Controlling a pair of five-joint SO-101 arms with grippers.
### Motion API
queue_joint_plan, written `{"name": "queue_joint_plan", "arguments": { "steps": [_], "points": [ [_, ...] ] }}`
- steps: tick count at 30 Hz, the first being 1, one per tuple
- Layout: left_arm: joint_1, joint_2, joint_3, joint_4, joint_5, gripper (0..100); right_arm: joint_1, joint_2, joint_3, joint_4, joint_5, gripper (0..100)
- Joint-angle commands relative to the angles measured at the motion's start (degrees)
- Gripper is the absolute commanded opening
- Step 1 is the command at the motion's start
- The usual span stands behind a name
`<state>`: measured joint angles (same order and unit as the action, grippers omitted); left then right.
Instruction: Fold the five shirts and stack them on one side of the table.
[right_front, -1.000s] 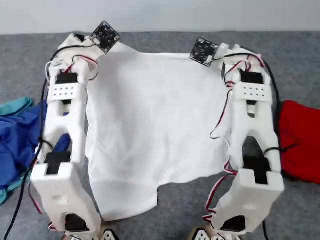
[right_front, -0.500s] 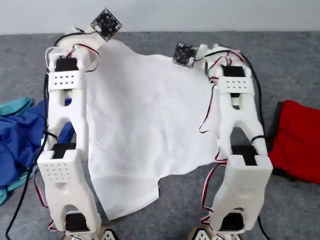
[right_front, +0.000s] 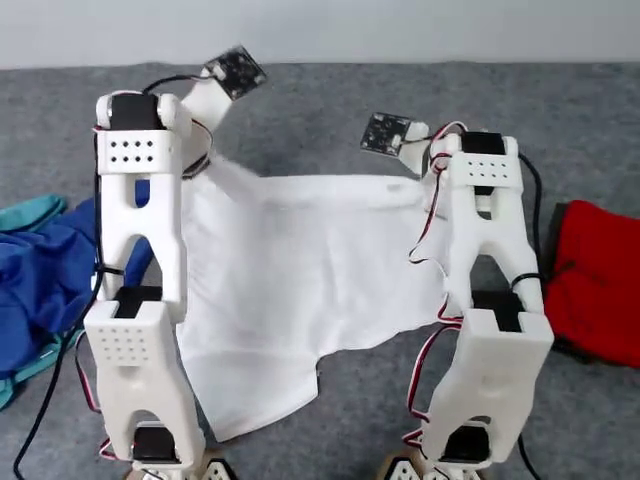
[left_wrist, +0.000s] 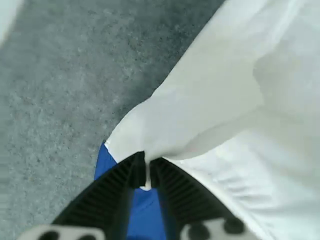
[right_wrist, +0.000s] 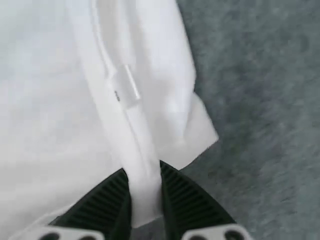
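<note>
From above, the white shirt (right_front: 300, 270) lies spread on the grey table (right_front: 320, 110) between the two arms. Its far edge is lifted and drawn in toward the arms, forming a loose fold across the top. The left arm (right_front: 140, 230) stands over the shirt's left edge and the right arm (right_front: 490, 240) over its right edge. A crumpled blue shirt (right_front: 40, 270) lies beside the left arm with a teal garment (right_front: 30, 212) touching it. A red shirt (right_front: 600, 280) sits near the right arm, apart from the white one.

In the left wrist view, the left gripper (left_wrist: 146, 172) has its jaws closed on a corner of the white shirt (left_wrist: 225, 100), which rises from the pinch in a soft fold. Blue cloth (left_wrist: 142, 210) shows just under the jaws, with grey table (left_wrist: 60, 75) off to one side.

In the right wrist view, the right gripper (right_wrist: 145, 192) is clamped on a thick band at the edge of the white shirt (right_wrist: 50, 100). A small white label (right_wrist: 125, 85) sits on that band a little beyond the jaws. Grey table (right_wrist: 260, 100) shows beside the cloth.
</note>
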<state>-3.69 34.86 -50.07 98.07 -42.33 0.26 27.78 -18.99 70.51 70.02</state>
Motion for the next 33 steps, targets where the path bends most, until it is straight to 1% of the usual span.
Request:
{"name": "queue_joint_plan", "arguments": {
  "steps": [1,3,5,9,13,17,20,27,33],
  "points": [
    [0.26,-2.73,-1.45,2.55,-0.18,1,1.36,-4.62,-3.52,5.49,-0.53,1.1],
    [0.88,-4.84,2.24,2.64,-0.09,1,1.63,-5.49,-3.52,8.40,-0.53,1.1],
    [1.76,-9.23,9.01,2.73,-0.09,1,2.42,-6.20,-3.52,10.59,-0.53,1.1],
    [4.48,-22.42,28.44,2.64,0.00,1,4.00,-6.73,-3.52,13.93,-2.55,1.2],
    [7.56,-37.54,47.96,2.55,0.18,2,6.11,-6.99,-3.52,17.01,-2.81,1.3],
    [9.93,-50.64,62.46,2.46,2.81,2,8.31,-6.81,-3.52,17.98,-2.29,1.4],
    [10.99,-58.81,70.81,2.46,2.99,2,9.01,-6.46,-3.34,18.07,0.88,1.4],
    [11.25,-73.14,88.84,2.55,2.99,2,8.66,-6.46,-3.25,18.59,2.73,1.4],
    [11.25,-78.15,89.45,2.64,2.73,2,8.92,-6.90,-3.25,24.13,4.92,1.4]
  ]
}}
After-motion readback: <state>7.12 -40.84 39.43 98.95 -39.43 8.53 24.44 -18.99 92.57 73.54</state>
